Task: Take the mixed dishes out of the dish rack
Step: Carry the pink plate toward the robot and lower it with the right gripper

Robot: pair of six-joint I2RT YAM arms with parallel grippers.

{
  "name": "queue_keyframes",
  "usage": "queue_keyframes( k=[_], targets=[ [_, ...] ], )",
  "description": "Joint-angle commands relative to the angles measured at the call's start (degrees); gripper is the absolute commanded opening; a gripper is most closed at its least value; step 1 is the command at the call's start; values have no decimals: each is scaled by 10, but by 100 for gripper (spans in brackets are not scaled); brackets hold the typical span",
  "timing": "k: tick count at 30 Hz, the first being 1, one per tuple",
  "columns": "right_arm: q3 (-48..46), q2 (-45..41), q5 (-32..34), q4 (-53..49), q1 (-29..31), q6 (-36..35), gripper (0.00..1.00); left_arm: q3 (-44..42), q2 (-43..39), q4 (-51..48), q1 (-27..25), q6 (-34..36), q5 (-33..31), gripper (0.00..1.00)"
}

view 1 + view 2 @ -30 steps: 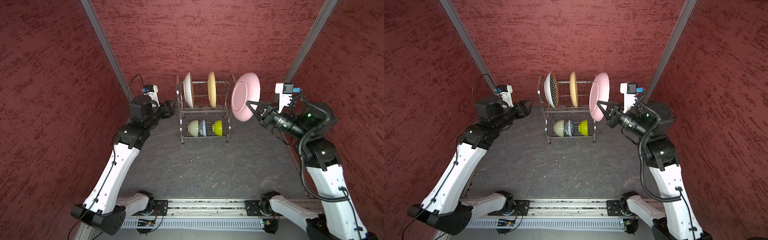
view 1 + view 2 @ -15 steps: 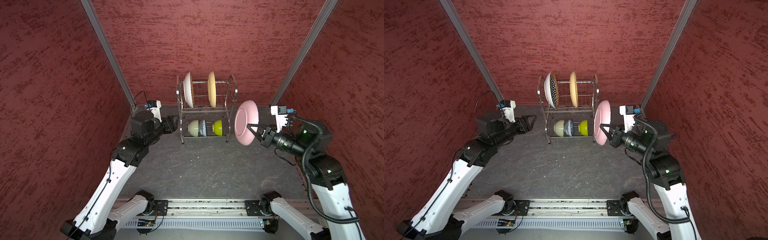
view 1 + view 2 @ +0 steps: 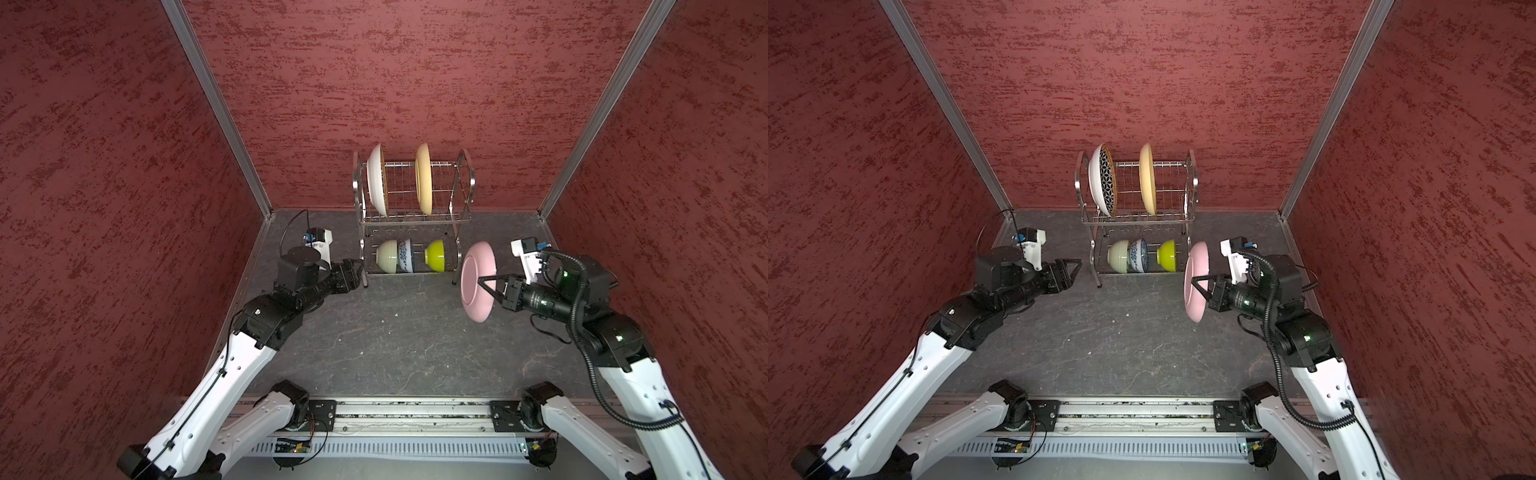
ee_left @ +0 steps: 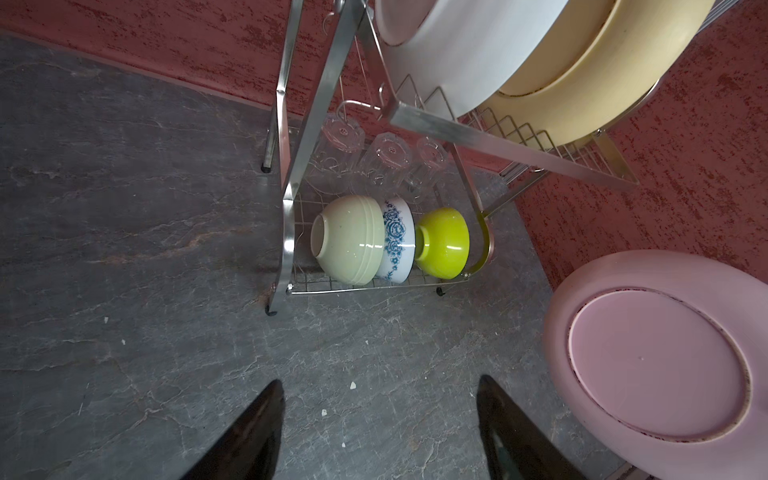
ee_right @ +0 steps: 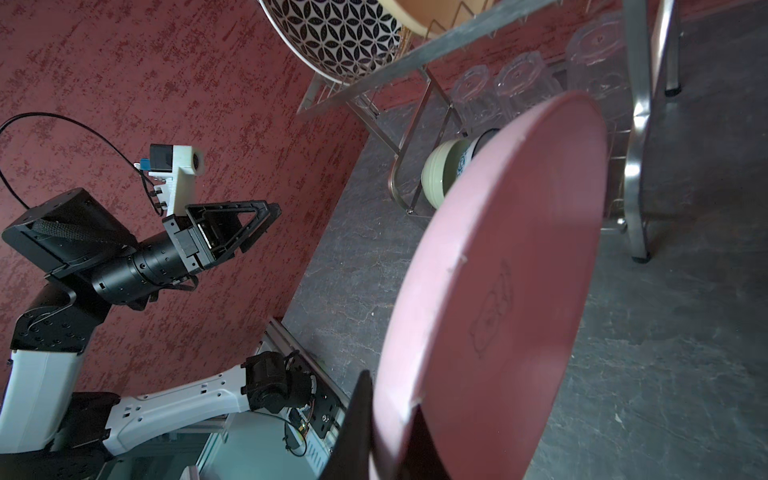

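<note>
Over on the left, the left claw (image 4: pixel 379 380) hangs low above the desk (image 3: pixel 395 340), just short of the rack's (image 3: pixel 463 183) left side. Its jaws are spread wide with nothing between them.

The rack stands at the back, in the middle. On its top tier two plates stand on edge, well apart: the patterned plate (image 3: pixel 1106 183) on the left and the yellow plate (image 3: pixel 1147 178) nearer the middle. Below sit three bowls on their sides: the cream bowl (image 3: pixel 1119 255) and the floral bowl (image 3: pixel 1139 255) touching, then the lime bowl (image 3: pixel 1167 254) a little apart. Three tumblers (image 4: pixel 388 153) stand upside down behind them.

Right of the rack's lower tier, clear of the frame, the pink plate (image 3: pixel 478 257) is held upright on edge. The right claw (image 3: pixel 1194 282) is clenched on its rim.
</note>
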Motion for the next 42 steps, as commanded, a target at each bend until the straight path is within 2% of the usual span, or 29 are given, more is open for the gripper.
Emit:
queue_keyframes(
  k=[1, 6, 14, 20, 27, 34, 42],
  targets=[
    [-39, -11, 36, 47, 29, 24, 0, -10, -47, 14, -4, -6, -25, 73],
    [-67, 20, 104, 77, 108, 32, 0, -9, -44, 2, -5, -8, -19, 73],
    [-23, 143, 319, 44, 286, 8, 0, -36, -25, 9, -9, -16, -9, 74],
    [-17, 205, 459, 45, 385, -3, 0, -57, -22, 10, -9, -18, -7, 80],
    [-35, 259, 538, 72, 472, -41, 0, -84, -3, 33, -13, -27, 15, 81],
    [-59, 307, 585, 145, 586, -119, 0, -116, 24, 73, -20, -47, 44, 84],
    [-35, 377, 612, 117, 642, -144, 0, -140, 37, 116, -27, -67, 94, 82]
  ],
)
